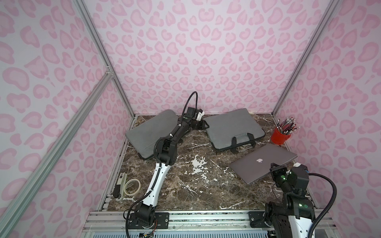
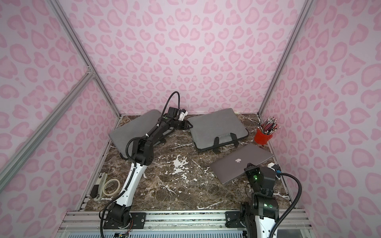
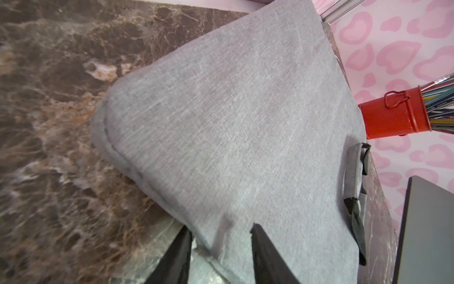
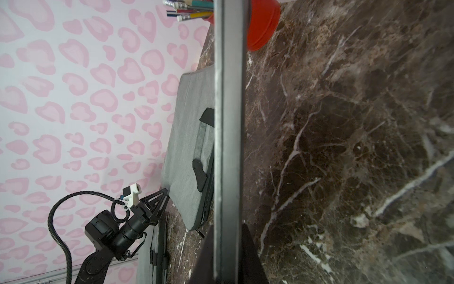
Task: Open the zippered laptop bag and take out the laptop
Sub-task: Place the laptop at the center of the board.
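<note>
The slim, rigid silver-grey metal laptop [image 1: 261, 162] is sitting clear of the soft grey woven zippered bag [image 1: 233, 127], with the right tool [image 1: 275, 166] clamping its near edge above the veined brown marble worktop [image 1: 185, 185]. The left tool [image 3: 222, 228] is holding its fingers apart astride the bag's padded corner. The removal is looking all but done, and the next move is probably calling for lowering the laptop flat gently.

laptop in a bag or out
Out. The closed silver laptop is fully clear of the handled gray bag, its edge pinched in the right tool.
</note>
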Controlling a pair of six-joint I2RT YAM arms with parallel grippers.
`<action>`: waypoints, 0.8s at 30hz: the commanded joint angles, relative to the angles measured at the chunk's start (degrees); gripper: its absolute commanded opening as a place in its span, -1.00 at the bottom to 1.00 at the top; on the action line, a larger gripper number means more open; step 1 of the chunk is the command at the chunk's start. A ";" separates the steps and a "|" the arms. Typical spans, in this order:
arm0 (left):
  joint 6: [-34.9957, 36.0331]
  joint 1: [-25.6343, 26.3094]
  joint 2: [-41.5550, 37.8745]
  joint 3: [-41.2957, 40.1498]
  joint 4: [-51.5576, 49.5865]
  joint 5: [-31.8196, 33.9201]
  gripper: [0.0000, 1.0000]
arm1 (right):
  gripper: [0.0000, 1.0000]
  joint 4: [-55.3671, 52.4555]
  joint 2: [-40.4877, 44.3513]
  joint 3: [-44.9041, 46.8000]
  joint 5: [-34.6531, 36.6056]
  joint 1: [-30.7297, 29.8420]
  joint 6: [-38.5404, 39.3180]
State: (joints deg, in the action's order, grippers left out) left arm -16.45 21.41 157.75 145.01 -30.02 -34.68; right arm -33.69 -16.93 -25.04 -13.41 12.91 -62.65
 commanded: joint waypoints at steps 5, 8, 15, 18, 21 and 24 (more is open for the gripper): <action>1.56 -0.32 -8.86 -8.38 2.68 0.08 0.26 | -1.00 9.96 3.20 6.09 -3.24 -0.07 -5.36; 1.78 -0.32 -13.99 -14.38 4.57 0.23 0.37 | -1.00 10.74 2.66 7.46 -2.95 -0.07 -5.37; -0.48 -0.29 -25.25 -29.18 11.11 -3.46 0.49 | -1.00 9.72 -1.04 9.34 -0.23 -0.07 -1.25; -2.11 -0.14 -30.40 -35.81 14.93 -5.83 0.49 | -0.99 11.18 -1.93 10.37 0.65 -0.07 -0.29; -1.95 0.49 -35.50 -40.81 16.53 -7.16 0.49 | -0.93 14.59 -2.62 12.68 0.58 -0.12 -0.66; -0.29 1.22 -40.15 -43.78 16.41 -7.07 0.50 | -0.88 19.42 -2.05 16.13 -0.53 -0.18 -1.97</action>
State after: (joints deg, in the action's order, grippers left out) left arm -17.98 22.22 120.66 102.74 -17.54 -39.77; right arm -18.28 -19.22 -11.03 -15.09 12.86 -66.28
